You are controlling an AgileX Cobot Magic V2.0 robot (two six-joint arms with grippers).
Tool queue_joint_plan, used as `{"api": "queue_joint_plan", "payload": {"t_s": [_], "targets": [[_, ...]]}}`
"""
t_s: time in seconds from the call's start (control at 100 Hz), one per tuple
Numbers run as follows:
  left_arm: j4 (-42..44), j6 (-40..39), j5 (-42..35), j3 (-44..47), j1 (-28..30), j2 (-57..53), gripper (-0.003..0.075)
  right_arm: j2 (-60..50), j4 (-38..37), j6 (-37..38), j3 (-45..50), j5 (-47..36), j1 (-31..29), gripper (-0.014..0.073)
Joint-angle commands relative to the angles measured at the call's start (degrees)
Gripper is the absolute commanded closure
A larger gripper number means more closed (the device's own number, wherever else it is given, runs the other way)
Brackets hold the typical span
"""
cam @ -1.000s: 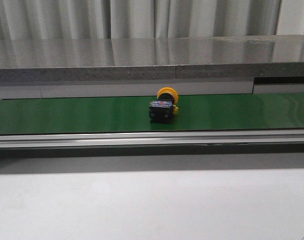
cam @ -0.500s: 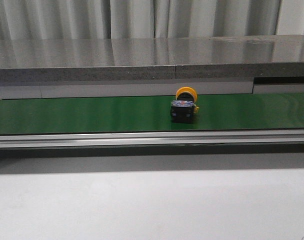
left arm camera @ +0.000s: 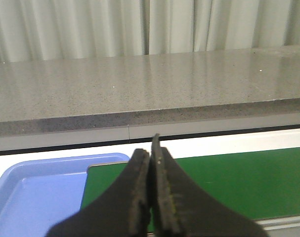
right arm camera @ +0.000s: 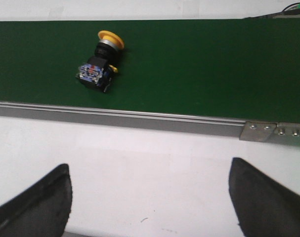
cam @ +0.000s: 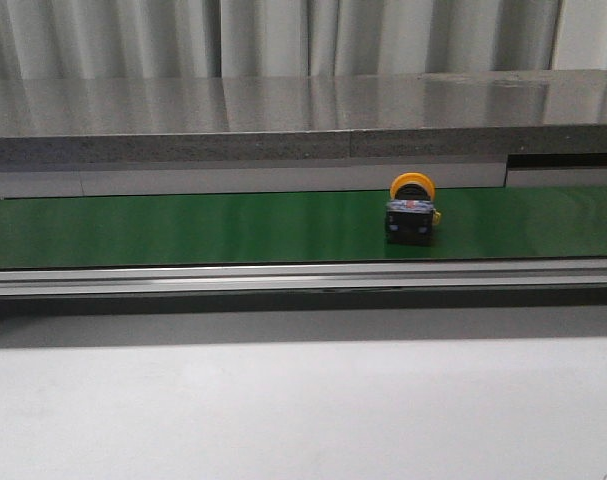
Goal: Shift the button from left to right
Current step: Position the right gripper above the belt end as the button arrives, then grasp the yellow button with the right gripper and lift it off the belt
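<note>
The button (cam: 411, 212), a yellow-orange cap on a black boxy body with red and blue marks, lies on its side on the green conveyor belt (cam: 183, 228), right of the middle in the front view. It also shows in the right wrist view (right arm camera: 99, 65), on the belt beyond the metal rail. My right gripper (right arm camera: 149, 185) is open and empty over the white table, on the near side of the belt. My left gripper (left arm camera: 152, 158) is shut with nothing between its jaws, above the belt's left end. Neither gripper shows in the front view.
A blue tray (left arm camera: 36, 185) sits at the belt's left end. A metal rail (cam: 303, 275) runs along the belt's near edge, with a screwed bracket (right arm camera: 261, 130). A grey stone ledge (cam: 283, 115) and curtains stand behind. White table (cam: 303, 410) lies in front.
The button has travelled to the right along the green belt, from the middle to right of the middle. No gripper shows in the front view.
</note>
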Motion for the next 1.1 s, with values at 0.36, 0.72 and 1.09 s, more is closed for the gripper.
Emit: {"api": "queue_joint_plan", "payload": {"t_s": [0.36, 0.72, 1.09], "targets": [[-0.21, -0.06, -5.18, -1.59, -0.59, 0.6, 0.074, 18.5, 2.55, -0.99, -8.87, -10.69, 0.19, -0.0052], [-0.21, -0.06, -5.18, -1.59, -0.59, 0.6, 0.074, 35.32, 2.55, -3.88, -21.83, -10.95, 0.29, -0.0052], [-0.21, -0.06, -5.18, -1.59, -0.59, 0.6, 0.074, 47.14, 1.05, -5.12, -25.85, -11.54, 0.29, -0.0052]]}}
